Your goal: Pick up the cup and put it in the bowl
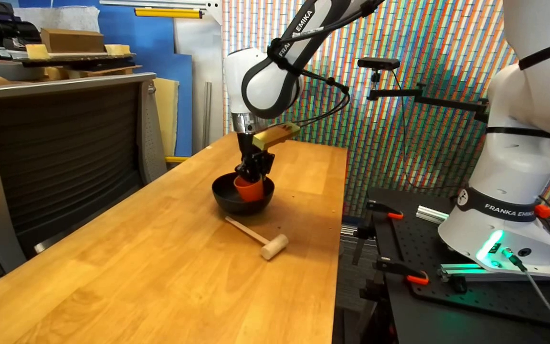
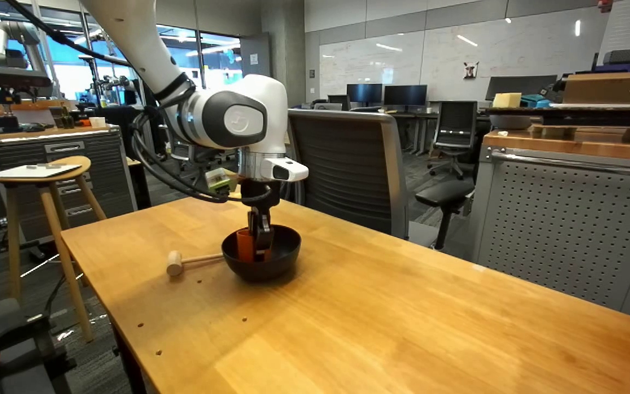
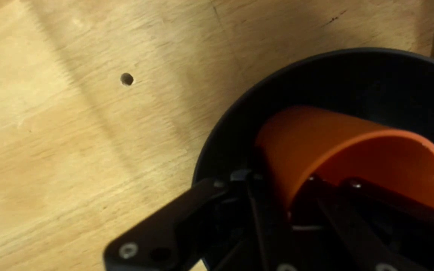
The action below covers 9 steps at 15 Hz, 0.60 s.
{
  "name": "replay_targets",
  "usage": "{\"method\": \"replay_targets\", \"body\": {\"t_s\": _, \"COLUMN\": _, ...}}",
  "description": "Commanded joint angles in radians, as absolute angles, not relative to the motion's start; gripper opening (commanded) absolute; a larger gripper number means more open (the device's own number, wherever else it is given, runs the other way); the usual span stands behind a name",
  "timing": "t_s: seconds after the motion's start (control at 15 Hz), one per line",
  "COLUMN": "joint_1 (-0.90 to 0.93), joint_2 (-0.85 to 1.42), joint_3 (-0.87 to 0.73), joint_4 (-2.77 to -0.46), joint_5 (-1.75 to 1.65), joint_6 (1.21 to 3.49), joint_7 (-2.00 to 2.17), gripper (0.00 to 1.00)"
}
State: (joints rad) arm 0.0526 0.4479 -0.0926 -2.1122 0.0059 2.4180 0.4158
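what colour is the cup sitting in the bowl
The cup is plain orange, looking redder in its shaded inside; it shows best in the wrist view.

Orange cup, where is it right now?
In the wrist view, the orange cup is right of centre, tilted inside the black bowl, with the gripper at its rim. In an exterior view, the wooden mallet lies beside that bowl.

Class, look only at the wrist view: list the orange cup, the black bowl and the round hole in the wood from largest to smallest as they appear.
1. Black bowl: largest, although the picture's right edge cuts it off
2. Orange cup: tilted inside the bowl
3. Round hole: a small dark spot, clearly smallest
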Motion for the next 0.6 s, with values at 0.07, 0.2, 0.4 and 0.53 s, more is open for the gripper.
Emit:
{"method": "replay_targets", "body": {"t_s": 0.07, "joint_1": 0.078, "joint_2": 0.336, "joint_3": -0.09, "joint_4": -2.179, "joint_5": -0.029, "joint_6": 2.426, "joint_7": 0.379, "gripper": 0.51}}
{"method": "replay_targets", "body": {"t_s": 0.2, "joint_1": 0.095, "joint_2": 0.252, "joint_3": -0.088, "joint_4": -2.231, "joint_5": -0.067, "joint_6": 2.413, "joint_7": 0.365, "gripper": 0.67}}
{"method": "replay_targets", "body": {"t_s": 0.4, "joint_1": 0.089, "joint_2": 0.107, "joint_3": -0.054, "joint_4": -2.302, "joint_5": -0.084, "joint_6": 2.347, "joint_7": 0.286, "gripper": 0.91}}
{"method": "replay_targets", "body": {"t_s": 0.53, "joint_1": 0.067, "joint_2": 0.008, "joint_3": -0.017, "joint_4": -2.353, "joint_5": -0.022, "joint_6": 2.274, "joint_7": 0.154, "gripper": 1.0}}
